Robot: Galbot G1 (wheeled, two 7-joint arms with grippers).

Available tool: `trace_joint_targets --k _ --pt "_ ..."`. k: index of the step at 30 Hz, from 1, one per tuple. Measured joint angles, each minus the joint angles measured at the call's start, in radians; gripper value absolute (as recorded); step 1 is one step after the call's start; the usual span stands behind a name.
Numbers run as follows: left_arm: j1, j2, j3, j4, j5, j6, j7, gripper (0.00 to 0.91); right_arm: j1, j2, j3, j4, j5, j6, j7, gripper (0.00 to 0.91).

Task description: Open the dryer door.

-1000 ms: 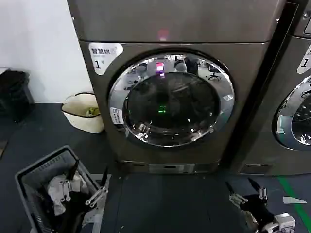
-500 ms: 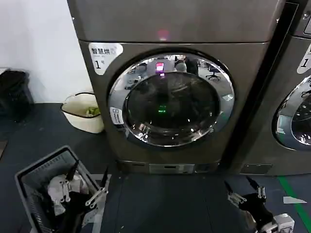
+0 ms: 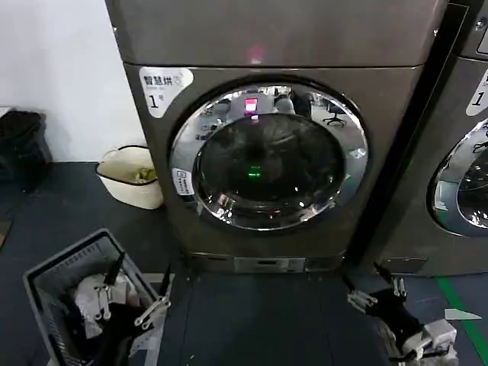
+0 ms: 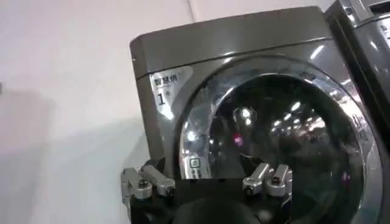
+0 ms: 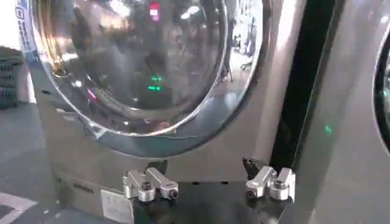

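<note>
The dryer door is a big round door with a chrome ring and dark glass, and it lies shut against the bronze-grey machine. My right gripper hovers low over the floor in front of the machine's lower right corner, open and holding nothing. In the right wrist view the right gripper sits just below the dryer door, apart from it. My left gripper hangs open above the laundry basket at the lower left. The left wrist view has the left gripper facing the dryer door from farther off.
A grey basket with laundry stands at the lower left. A cream bin sits against the wall left of the machine, and a black bin farther left. A second machine with a similar round door stands to the right.
My right gripper has moved forward and slightly left, closer to the machine's lower right corner. The left gripper and the door have stayed put.
</note>
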Motion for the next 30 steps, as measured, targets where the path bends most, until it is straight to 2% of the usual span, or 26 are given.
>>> trace_joint_targets --k 6,16,22,30 --pt "0.008 0.000 0.002 -0.013 0.009 0.000 0.001 0.907 0.064 -0.071 -0.033 -0.022 0.069 0.055 -0.017 0.907" --pt "0.014 -0.001 0.005 -0.021 0.016 -0.003 0.001 0.907 0.191 -0.172 -0.121 -0.087 0.115 0.121 0.008 0.907" --pt "0.012 0.000 0.005 -0.028 0.016 -0.003 0.001 0.907 0.281 -0.237 -0.212 -0.115 0.142 0.145 0.019 0.907" --pt "0.008 -0.002 0.004 -0.029 0.014 -0.003 0.001 0.907 0.397 -0.309 -0.316 -0.155 0.181 0.142 0.021 0.907"
